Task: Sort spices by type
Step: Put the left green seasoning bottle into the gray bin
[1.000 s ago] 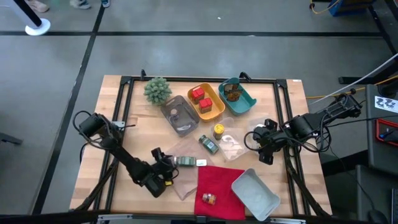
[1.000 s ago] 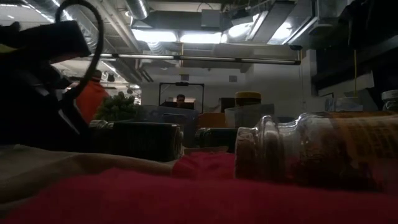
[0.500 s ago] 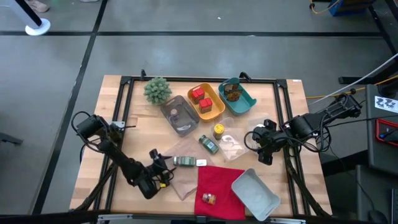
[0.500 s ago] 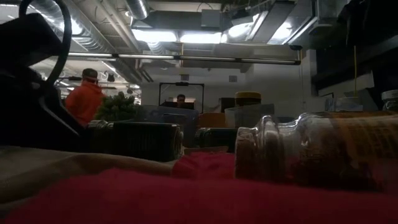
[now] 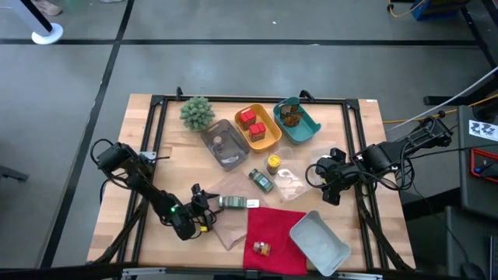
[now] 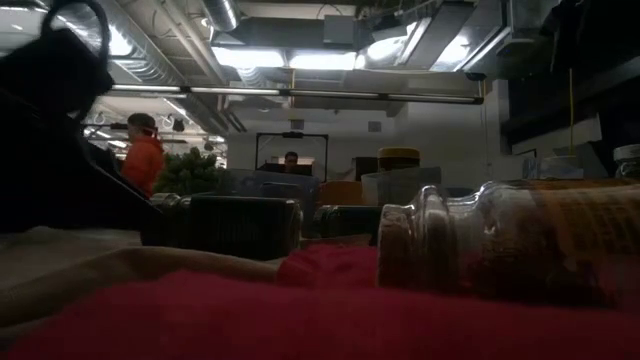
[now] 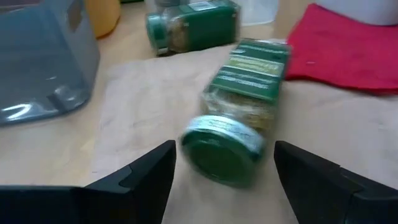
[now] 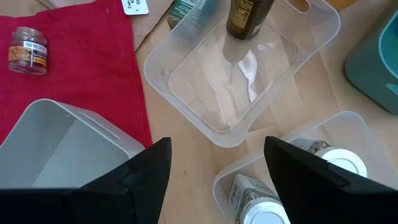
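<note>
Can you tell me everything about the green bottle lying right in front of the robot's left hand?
The green-capped clear spice jar lies tipped on its side on a pale cloth, round cap facing the open left gripper. A green label wraps its body, and yellowish-green flakes show through. Nothing grips it; the fingers stand either side, apart from it. A red cloth lies just beyond it.

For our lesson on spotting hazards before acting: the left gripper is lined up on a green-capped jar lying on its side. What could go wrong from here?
1. The green-capped jar lies on its side between the open fingers of the left gripper; being round, it may roll away when touched.
2. A second green jar lies close behind; a pushed jar could knock it.
3. The jar rests on a thin cloth, which might slide or bunch.
</note>
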You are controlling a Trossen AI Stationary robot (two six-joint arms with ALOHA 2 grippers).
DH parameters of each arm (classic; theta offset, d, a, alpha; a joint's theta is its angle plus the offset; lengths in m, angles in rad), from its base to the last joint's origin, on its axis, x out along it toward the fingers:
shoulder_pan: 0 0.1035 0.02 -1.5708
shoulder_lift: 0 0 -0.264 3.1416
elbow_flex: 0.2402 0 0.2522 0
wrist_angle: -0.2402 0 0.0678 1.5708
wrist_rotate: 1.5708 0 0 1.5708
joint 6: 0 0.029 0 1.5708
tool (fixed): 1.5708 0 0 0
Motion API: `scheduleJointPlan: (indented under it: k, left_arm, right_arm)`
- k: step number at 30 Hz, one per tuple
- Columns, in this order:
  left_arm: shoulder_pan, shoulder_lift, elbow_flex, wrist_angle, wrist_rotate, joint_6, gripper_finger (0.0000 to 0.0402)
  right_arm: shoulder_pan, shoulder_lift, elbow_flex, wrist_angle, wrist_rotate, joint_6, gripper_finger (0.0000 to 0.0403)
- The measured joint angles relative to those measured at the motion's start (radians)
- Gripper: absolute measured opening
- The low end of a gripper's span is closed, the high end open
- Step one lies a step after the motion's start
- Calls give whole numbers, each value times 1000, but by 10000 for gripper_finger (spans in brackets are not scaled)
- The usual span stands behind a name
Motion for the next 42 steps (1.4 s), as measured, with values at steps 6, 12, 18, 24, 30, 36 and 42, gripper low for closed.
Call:
scheduleJointPlan:
  k: [6,12,18,24,30,36,42]
  left_arm:
    - [60,0,-9,18,74,31,263]
    - [92,0,-9,104,111,172,263]
    - [110,0,-9,105,113,200,263]
    - [110,0,-9,100,112,23,263]
    - [112,0,-9,100,112,3,263]
    - [112,0,-9,99,112,2,263]
    - [112,0,-9,90,139,52,263]
  right_arm:
    - [0,0,0,0,0,0,255]
    - [0,0,0,0,0,0,255]
    - [0,0,0,0,0,0,255]
    - [0,0,0,0,0,1,255]
    - [0,0,0,1,0,1,255]
    - [0,0,0,1,0,1,255]
    - [0,0,0,1,0,1,255]
